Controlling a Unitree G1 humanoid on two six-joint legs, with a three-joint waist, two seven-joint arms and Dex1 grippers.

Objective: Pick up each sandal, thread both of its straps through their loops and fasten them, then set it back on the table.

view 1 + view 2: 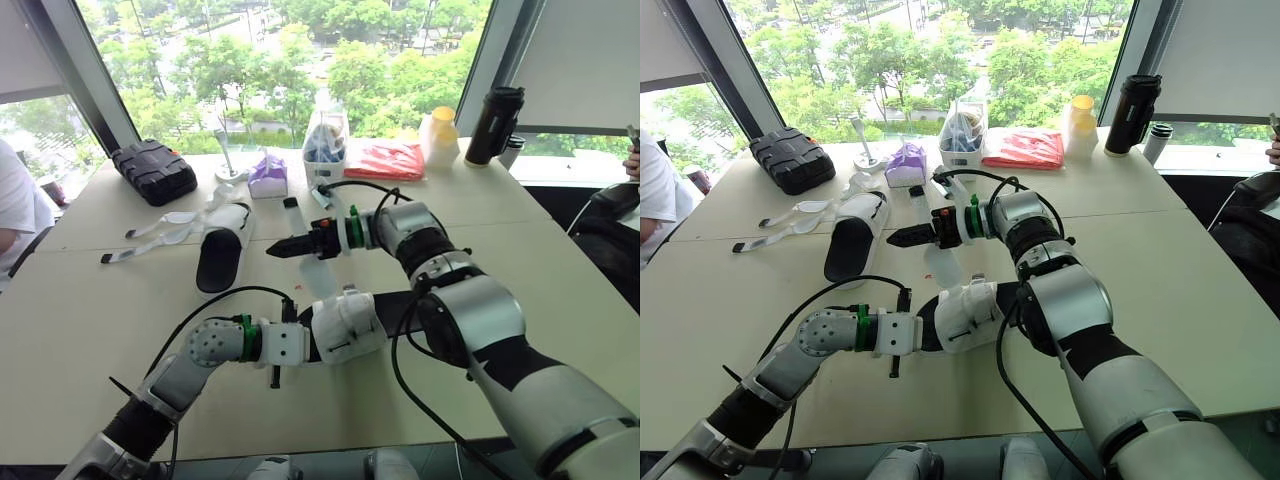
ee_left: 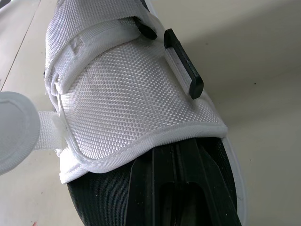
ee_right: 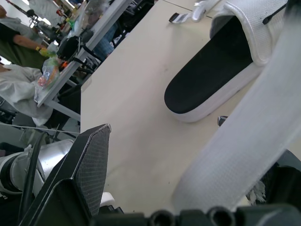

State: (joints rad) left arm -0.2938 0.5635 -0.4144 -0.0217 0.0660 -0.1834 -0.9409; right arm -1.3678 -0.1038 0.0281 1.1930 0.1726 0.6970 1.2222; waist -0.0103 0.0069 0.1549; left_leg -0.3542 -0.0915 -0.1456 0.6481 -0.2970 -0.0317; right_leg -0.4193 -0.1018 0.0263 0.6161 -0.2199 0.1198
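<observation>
Sandals, two, far sandal (image 1: 220,255) lying apart, left fingers (image 2: 155,188) pressed together inside near sandal (image 1: 345,322), right fingers (image 3: 89,165) spread around strap (image 3: 244,141)

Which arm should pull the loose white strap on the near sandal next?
Right. The right gripper is at the white strap, which rises from the near sandal; the left gripper is busy at that sandal's opening.

Daylight pours through the windows (image 1: 300,60) along the top of the frame, glaring slightly over the trees. The table (image 1: 560,270) is bright and evenly lit. A soft shadow lies beside the sandal (image 1: 222,258) at left centre. The window posts (image 1: 75,60) lean at the upper corners.
</observation>
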